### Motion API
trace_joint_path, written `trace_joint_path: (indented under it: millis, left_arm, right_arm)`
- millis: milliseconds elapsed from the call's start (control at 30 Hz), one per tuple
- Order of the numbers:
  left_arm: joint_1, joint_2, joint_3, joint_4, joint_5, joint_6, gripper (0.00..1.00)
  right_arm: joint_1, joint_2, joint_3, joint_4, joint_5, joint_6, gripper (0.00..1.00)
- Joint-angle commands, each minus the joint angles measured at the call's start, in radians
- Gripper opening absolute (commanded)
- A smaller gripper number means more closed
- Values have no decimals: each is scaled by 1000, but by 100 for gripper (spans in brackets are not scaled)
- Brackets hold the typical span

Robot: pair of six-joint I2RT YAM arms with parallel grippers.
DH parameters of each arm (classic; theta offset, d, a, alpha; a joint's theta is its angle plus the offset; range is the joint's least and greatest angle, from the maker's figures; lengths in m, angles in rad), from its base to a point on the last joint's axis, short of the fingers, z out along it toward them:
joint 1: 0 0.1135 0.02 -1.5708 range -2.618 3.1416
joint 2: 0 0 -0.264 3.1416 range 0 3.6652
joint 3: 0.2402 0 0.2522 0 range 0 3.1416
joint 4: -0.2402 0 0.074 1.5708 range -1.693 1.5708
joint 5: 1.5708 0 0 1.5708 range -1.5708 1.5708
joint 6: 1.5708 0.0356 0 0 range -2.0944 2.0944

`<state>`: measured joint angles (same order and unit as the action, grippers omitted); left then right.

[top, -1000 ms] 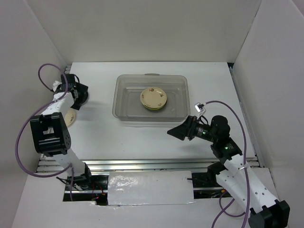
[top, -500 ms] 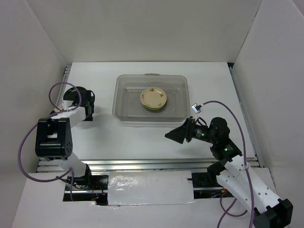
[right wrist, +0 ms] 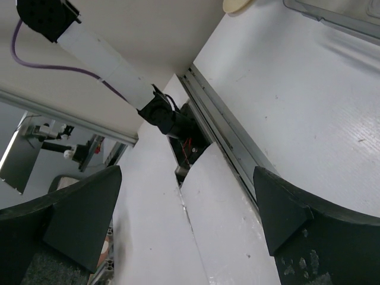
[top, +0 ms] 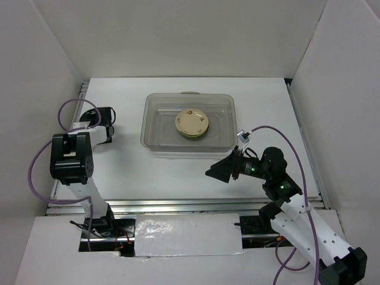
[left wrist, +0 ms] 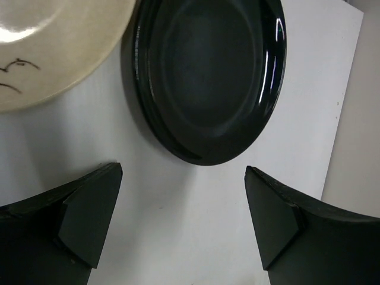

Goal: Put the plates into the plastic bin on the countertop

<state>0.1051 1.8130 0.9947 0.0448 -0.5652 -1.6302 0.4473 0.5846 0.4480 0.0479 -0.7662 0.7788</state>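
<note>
In the left wrist view a black plate [left wrist: 211, 77] lies on the white countertop [left wrist: 196, 237], with a cream plate [left wrist: 47, 47] with dark marks to its left. My left gripper [left wrist: 184, 219] is open and empty, just short of the black plate's rim. In the top view the left gripper [top: 102, 116] sits low at the table's left side and hides those plates. The clear plastic bin [top: 155, 133] holds a cream plate [top: 192, 123]. My right gripper [top: 218, 172] is open and empty, in front of the bin's near right part.
White walls enclose the table on three sides. A metal rail [top: 178, 205] runs along the near edge. The right wrist view shows the rail [right wrist: 225, 130], the bin's corner [right wrist: 338, 15] and the left arm [right wrist: 101, 53].
My left arm has folded down and its gripper has come low over the plates at the left. My right gripper has drifted slightly left and nearer.
</note>
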Motion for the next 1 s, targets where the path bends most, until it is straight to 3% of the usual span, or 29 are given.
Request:
trace_joint_path:
  millis: [0,467,567,700,867,900,967]
  left_arm:
    - [15,58,38,12,-32,-19,98]
    - [50,192,199,-111,-1,-17,72]
    - [57,204,199,-106,20,-22,58]
    - [65,218,188,-79,53,-23,30]
    - [77,223,168,-54,88,-34,23]
    - [84,224,176,-54,93,-28,16]
    - [90,227,179,-54,99,-19,11]
  right_arm:
    - [11,-25,23,17,-27,-36,100]
    - [16,-22,32,-6,-21,-65,100]
    - [16,-29,34,-6,-19,-62,100]
    - [18,-38,41,-29,-5,-75,100]
    - [18,-46,49,-40,2,-79,100]
    - [18,-49,49,-40,4,-81,100]
    - [18,-52,49,-40,8,-84,100]
